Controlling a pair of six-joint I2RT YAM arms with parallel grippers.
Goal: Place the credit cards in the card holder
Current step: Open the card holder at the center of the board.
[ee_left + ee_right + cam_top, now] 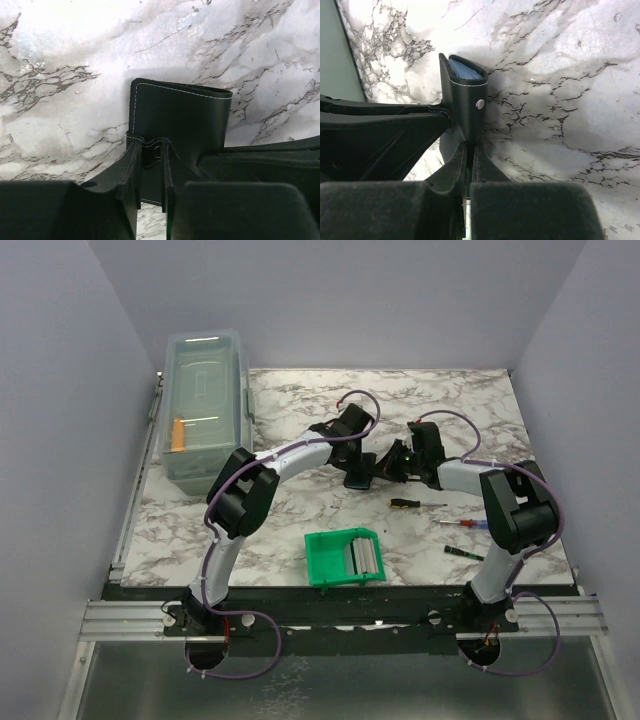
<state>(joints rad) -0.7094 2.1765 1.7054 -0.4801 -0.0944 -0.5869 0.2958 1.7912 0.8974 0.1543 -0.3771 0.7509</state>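
The left arm rises from its base, bends at the elbow and stretches forward and right to the middle of the marble table [470,420]. The right arm folds at its elbow and reaches left, so the 2 wrists meet at the black card holder [180,117] from opposite sides. The right gripper [470,160] is clamped almost fully together on one thin leaf of the holder, which stands on edge with its blue-grey lining showing at the top. The left gripper [150,172] points down at the holder's stitched outer face. Its jaws are narrow and sit on either side of the snap tab, but whether they already pinch it I cannot tell. The credit cards [365,556], grey and pale, lie in the green bin [325,560] nearer the arm bases, well apart from the holder.
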